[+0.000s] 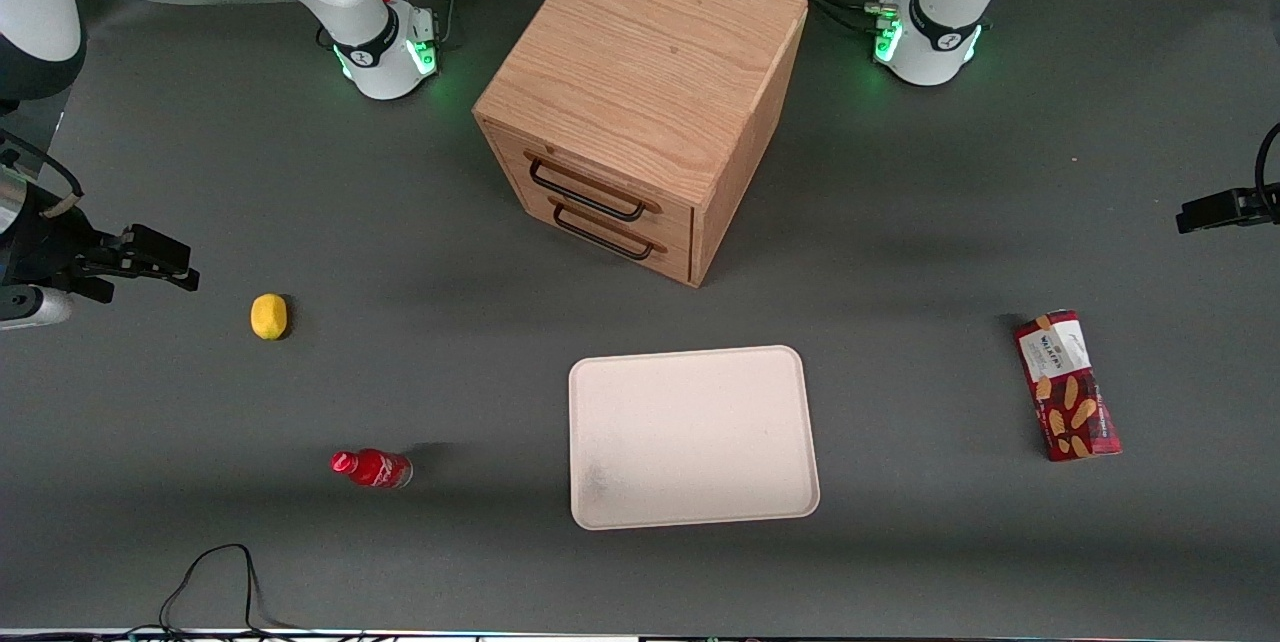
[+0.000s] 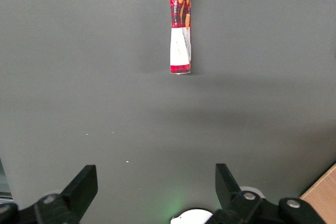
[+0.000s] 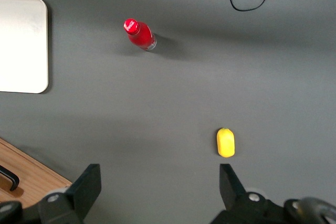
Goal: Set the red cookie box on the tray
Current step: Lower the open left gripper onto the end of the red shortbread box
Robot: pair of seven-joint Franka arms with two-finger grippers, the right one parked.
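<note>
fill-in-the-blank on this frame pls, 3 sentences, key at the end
1. The red cookie box lies on the ____, not on the tray.
2. The gripper hangs above the table with its jaws ____.
3. The drawer cabinet has ____ handles on its front.

Missing words: table; open; two

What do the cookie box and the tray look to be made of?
The red cookie box looks like printed cardboard, with crisp folded edges. The tray seems matte plastic, maybe melamine: cream-white, rounded corners, faint scuffs. The gripper hangs open above the bare mat, short of the box.
</note>
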